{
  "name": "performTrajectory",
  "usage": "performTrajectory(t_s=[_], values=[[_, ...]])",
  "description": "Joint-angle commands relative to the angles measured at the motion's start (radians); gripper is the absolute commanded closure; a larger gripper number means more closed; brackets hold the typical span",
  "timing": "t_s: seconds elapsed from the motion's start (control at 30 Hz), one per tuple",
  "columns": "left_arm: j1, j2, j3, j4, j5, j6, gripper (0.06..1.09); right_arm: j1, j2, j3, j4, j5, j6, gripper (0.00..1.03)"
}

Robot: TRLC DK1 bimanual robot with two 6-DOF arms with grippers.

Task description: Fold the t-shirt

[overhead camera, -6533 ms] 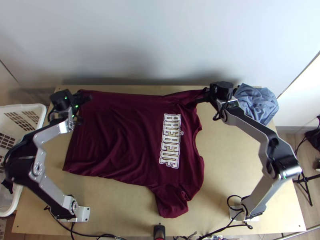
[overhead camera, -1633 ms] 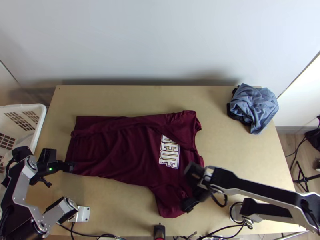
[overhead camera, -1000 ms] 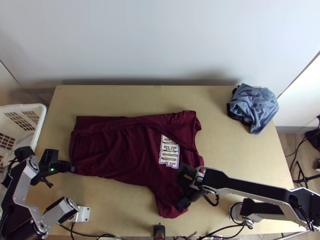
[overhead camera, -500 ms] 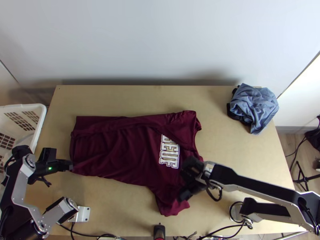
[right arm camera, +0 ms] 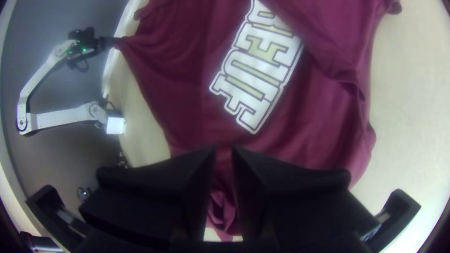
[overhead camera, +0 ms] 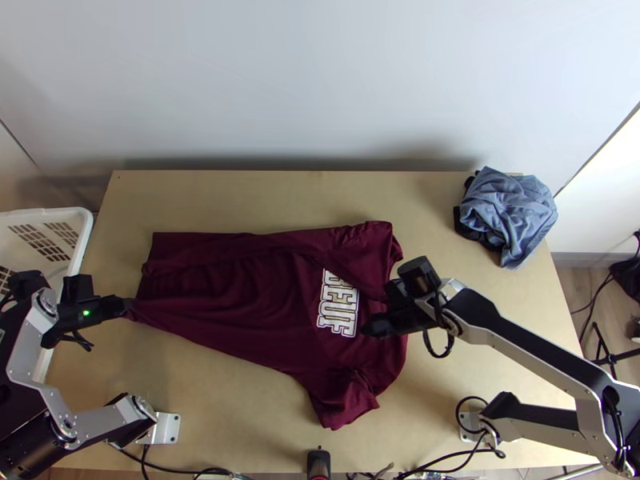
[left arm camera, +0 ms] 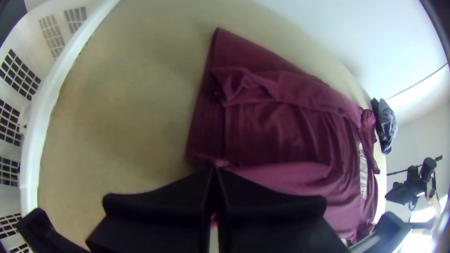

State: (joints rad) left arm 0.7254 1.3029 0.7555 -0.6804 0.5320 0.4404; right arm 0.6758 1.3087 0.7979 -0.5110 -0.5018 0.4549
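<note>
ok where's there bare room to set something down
Table beyond the t-shirt, toward the wall; also between t-shirt, blue-grey cloth and right arm. Crowded: by the basket and left gripper.

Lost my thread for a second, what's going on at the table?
The left pincer is shut on the near hem corner of the maroon t-shirt, which is drawn to a point there. The right pincer is over the shirt's chest beside the white lettering, its fingers a little apart. The shirt's far side is folded in, covering part of the lettering; the near side isn't folded over, and its sleeve sticks out toward the table's near edge.
</note>
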Motion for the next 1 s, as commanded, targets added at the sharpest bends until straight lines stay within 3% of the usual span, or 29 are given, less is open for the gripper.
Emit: performTrajectory(t_s=[0.0,0.07,0.1,0.17,0.2,0.43,0.63,0.97], values=[[-0.004,0.004,0.016,0.015,0.01,-0.023,1.04,0.015,-0.058,-0.028,-0.075,-0.109,-0.019,0.81],[-0.004,0.004,0.004,0.019,0.01,-0.006,1.04,0.056,-0.111,-0.065,-0.069,-0.109,-0.019,0.78],[-0.004,0.006,-0.004,0.018,0.01,-0.002,1.04,0.074,-0.129,-0.083,-0.069,-0.109,-0.018,0.64],[-0.004,0.001,-0.019,0.025,0.01,0.012,1.04,0.093,-0.163,-0.108,-0.083,-0.124,-0.005,0.15],[-0.004,0.001,-0.027,0.024,0.01,0.018,1.04,0.113,-0.169,-0.109,-0.11,-0.139,-0.009,0.06],[-0.021,-0.007,-0.059,0.036,0.01,0.026,1.04,0.232,-0.174,-0.114,-0.219,-0.187,-0.047,0.05],[-0.032,-0.04,-0.079,0.039,0.008,0.027,1.04,0.344,-0.109,-0.112,-0.296,-0.195,-0.14,0.06],[-0.012,-0.047,-0.101,0.073,0.008,0.024,1.04,0.347,0.018,-0.118,-0.299,-0.185,-0.231,0.06]])
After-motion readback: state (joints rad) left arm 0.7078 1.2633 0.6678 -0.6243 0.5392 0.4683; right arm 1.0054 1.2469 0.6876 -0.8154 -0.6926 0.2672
